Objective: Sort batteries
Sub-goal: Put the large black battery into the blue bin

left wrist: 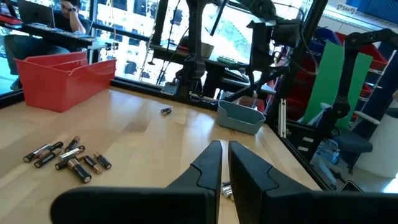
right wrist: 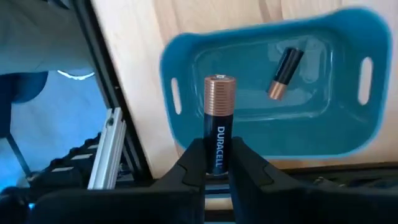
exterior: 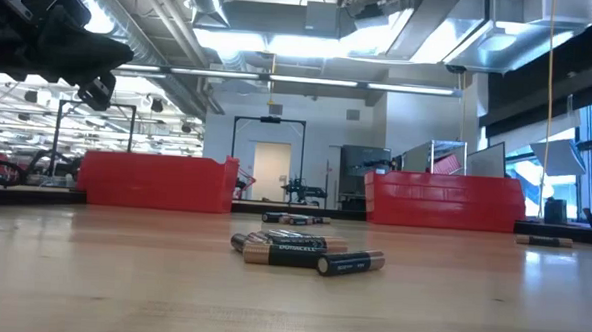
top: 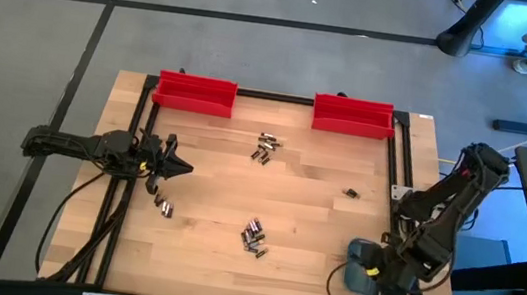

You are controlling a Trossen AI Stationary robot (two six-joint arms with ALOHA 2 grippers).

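R hand (right wrist: pixel 216 163): clamped on one battery (right wrist: pixel 219 118), copper end pointing away from the fingers, held over the blue tray (right wrist: pixel 186 68) at the desk's near-right corner. A 2nd battery (right wrist: pixel 283 73) lies loose inside the tray.

L hand (left wrist: pixel 224 163): fingers closed, nothing held, hovering above the desk (top: pixel 316 214) on its left side; a few cells (top: pixel 165 206) lie just beside it, poss. under the tips, view poor.

Other batteries: cluster (top: pixel 264 148) near the far edge between 2 red bins (top: pixel 194 94), cluster (top: pixel 254 236) near centre-front, single cell (top: pixel 349 191) to the right.
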